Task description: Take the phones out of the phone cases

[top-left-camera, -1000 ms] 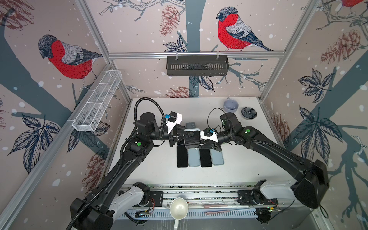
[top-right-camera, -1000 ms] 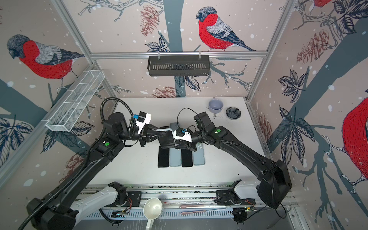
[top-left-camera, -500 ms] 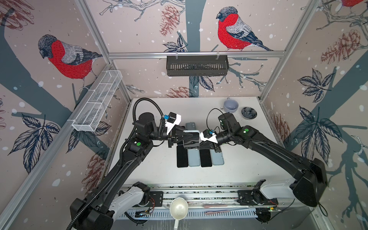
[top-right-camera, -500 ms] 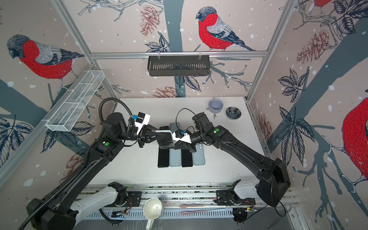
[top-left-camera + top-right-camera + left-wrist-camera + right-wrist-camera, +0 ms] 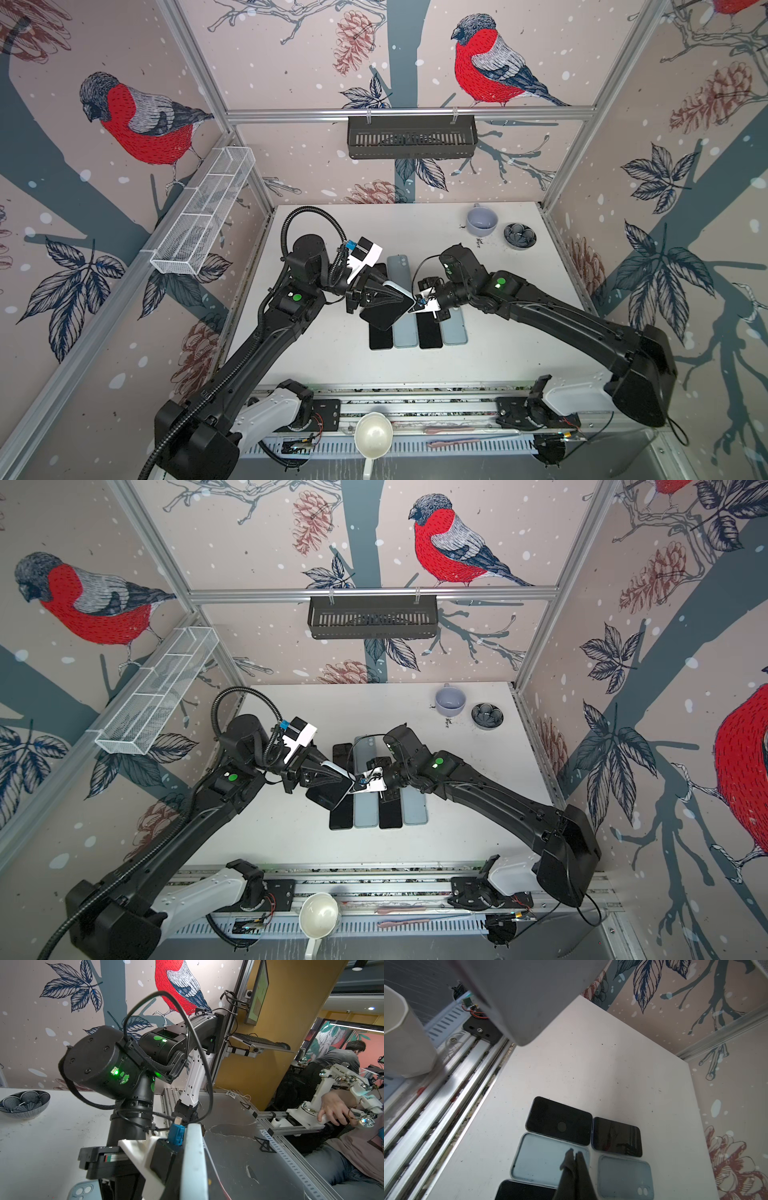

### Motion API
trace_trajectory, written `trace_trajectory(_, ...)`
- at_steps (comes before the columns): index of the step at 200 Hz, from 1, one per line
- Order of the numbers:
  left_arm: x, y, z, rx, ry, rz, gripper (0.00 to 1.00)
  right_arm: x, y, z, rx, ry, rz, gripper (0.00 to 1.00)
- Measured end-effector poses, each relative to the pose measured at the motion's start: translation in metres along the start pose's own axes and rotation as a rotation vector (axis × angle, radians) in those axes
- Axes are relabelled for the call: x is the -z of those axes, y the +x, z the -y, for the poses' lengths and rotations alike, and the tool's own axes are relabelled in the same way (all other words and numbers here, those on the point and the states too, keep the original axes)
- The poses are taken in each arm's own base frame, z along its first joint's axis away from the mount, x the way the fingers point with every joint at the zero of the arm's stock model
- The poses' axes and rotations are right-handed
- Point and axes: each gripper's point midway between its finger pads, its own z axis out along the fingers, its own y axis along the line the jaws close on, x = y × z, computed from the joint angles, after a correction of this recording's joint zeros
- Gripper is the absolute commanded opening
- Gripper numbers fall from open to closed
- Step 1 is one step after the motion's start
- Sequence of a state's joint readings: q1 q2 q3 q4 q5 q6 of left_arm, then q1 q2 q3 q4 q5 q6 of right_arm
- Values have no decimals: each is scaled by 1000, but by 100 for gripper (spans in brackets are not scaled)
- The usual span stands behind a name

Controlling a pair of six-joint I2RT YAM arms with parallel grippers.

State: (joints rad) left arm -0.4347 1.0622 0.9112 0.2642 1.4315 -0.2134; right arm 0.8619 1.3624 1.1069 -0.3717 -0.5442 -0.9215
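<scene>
L claw (image 5: 405,300) clamps phone (image 5: 380,314) aloft (tilted) | R claw (image 5: 575,1152) pinched closed, arm outstretched

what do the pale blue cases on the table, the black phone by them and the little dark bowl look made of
Pale blue cases: probably soft silicone or plastic, matte; slightly translucent, rounded raised rim, no glare.
Black phone: glossy, glass-like face; it mirrors faint reflections.
Little dark bowl: likely glazed ceramic; painted pattern with a slight sheen.
</scene>
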Motion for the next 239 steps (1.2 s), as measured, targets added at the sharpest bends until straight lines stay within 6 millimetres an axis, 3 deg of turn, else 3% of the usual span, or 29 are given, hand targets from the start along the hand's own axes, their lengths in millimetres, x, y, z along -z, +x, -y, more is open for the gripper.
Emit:
trace_trajectory(77, 2, -7, -32, 4, -184, 41, 0, 13, 23, 26, -94, 200, 30, 62)
trace_trajectory(133, 14, -22, -57, 21, -391, 112, 0, 54, 34, 53, -287, 427, 186, 84)
trace_trajectory(150, 22, -28, -69, 42, -481, 147, 0, 64, 34, 60, -360, 501, 224, 100)
trace_trajectory(172, 31, -27, -83, 91, -571, 193, 0, 86, 25, 74, -438, 600, 285, 100)
trace_trajectory(197, 40, -26, -91, 181, -635, 256, 0, 113, 1, 78, -478, 654, 387, 99)
trace_trajectory(239, 58, -55, -94, 323, -681, 474, 0, 158, -24, 74, -586, 732, 534, 99)
